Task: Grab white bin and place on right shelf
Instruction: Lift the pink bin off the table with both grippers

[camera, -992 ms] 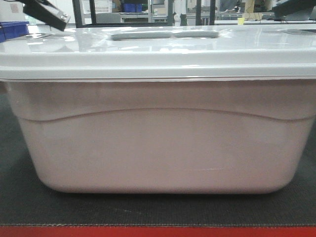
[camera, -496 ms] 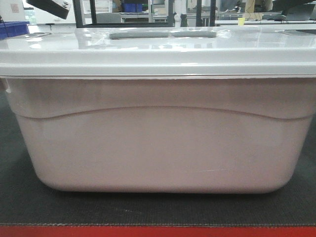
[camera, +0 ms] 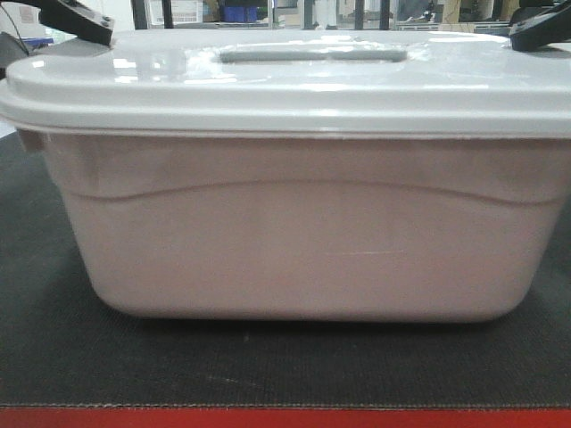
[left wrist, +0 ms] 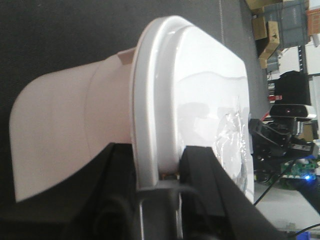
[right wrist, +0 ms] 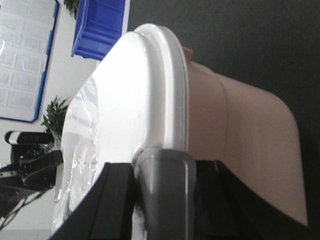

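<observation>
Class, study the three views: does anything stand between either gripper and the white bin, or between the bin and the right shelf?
Nothing separates them: the left gripper and right gripper each grip the white bin by its lid rim, at opposite ends. The right shelf is out of view, so that path cannot be judged.

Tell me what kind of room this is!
Probably a lab or storeroom: beyond the white bin there's a blue storage bin, cardboard boxes and a wall chart.
</observation>
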{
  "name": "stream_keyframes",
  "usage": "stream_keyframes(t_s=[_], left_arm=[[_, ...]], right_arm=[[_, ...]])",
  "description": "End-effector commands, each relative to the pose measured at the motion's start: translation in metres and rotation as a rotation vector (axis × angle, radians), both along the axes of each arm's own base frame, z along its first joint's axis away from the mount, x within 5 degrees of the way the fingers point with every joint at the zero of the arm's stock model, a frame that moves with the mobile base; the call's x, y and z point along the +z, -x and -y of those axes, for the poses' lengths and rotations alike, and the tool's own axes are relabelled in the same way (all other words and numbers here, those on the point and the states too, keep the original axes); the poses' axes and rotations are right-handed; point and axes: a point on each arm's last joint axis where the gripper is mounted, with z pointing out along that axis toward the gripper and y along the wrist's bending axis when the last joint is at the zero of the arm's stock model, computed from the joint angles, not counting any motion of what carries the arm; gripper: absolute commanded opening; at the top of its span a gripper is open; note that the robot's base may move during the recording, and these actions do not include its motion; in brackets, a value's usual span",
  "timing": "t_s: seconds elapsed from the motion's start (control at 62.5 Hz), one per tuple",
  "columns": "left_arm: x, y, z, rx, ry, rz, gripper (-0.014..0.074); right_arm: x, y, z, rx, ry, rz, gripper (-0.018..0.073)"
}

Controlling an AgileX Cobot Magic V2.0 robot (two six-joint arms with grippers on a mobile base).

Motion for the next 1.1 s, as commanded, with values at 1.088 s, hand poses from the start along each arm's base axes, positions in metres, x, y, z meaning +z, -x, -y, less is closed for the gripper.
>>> stream_keyframes(t_s=[1.088], left_arm=[[0.156, 0.036, 0.067, -0.312, 0.409, 0.394, -0.0127]], right_arm=[[0.173, 0.054, -0.027, 0.172, -0.291, 0.575, 0.0057]])
